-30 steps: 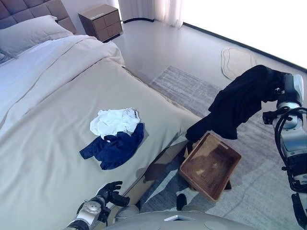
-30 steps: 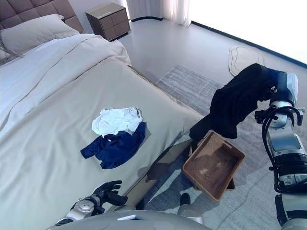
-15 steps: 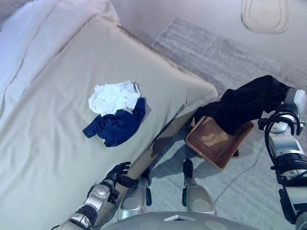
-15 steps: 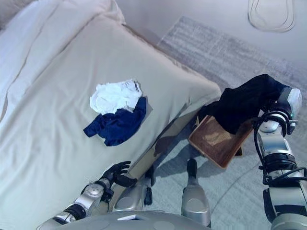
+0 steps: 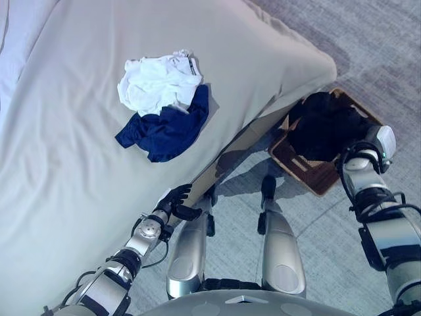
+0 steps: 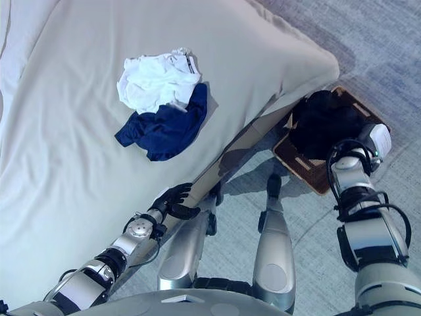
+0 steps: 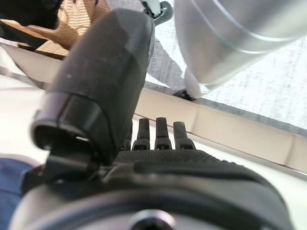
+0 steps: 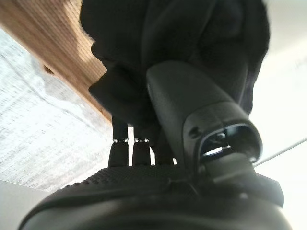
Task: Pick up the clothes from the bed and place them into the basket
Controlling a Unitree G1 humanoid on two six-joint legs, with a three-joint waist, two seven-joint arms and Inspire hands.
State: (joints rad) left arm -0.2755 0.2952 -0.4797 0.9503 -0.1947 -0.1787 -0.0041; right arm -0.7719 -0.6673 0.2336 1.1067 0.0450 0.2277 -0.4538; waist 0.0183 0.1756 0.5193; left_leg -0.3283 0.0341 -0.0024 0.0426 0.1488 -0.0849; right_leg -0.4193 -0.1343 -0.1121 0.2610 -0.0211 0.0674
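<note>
I see the brown woven basket on the grey rug, just beside the corner of the bed. A black garment lies bunched in it, covering most of its inside and heaping above the rim on the bed side; only a strip of the wicker floor and the near wall show bare.

My right hand is at the basket's outer edge. In the right wrist view the fingers run straight out into the black cloth, and the thumb stands up in front of it. The fingertips are lost in the dark folds, so I cannot tell whether they grip the garment or merely touch it.

Two more pieces lie on the beige bedcover, well apart from the basket. A white garment is crumpled in a loose heap, with a dark trim along one edge. A navy blue garment lies touching it on the near side, spread flatter with rumpled folds, one part tucked against the white piece.

My left hand sits at the near edge of the bed. Its fingers are straight, side by side, holding nothing.
</note>
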